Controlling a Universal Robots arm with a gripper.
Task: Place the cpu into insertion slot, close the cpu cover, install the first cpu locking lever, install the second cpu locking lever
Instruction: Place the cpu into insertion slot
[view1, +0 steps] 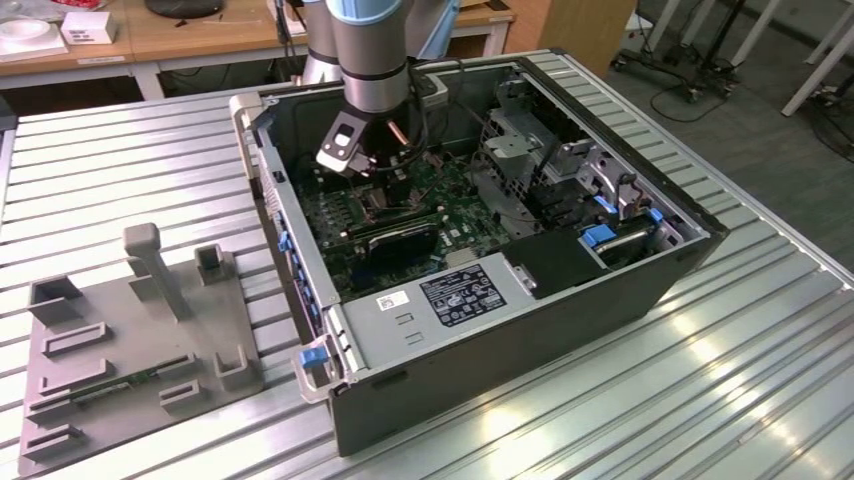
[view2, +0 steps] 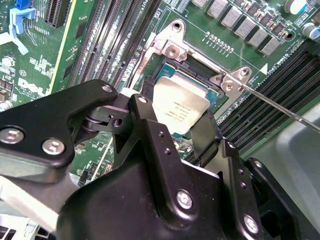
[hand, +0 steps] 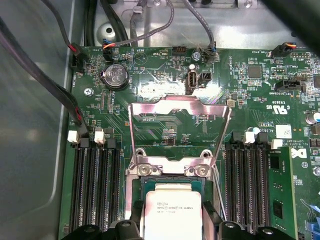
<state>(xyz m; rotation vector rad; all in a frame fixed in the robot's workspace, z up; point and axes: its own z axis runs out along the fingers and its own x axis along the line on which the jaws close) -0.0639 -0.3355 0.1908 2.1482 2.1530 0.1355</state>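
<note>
The hand (view2: 174, 119) is clamped on the cpu (view2: 181, 107) — held just over the insertion slot (view2: 192, 80).

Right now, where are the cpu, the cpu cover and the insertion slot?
cpu (hand: 172, 210), first wrist view, middle of its metal face.
cpu cover (hand: 180, 102), first wrist view, end bar of the raised frame.
insertion slot (view2: 172, 50), second wrist view, silvery corner of its rim.
</note>
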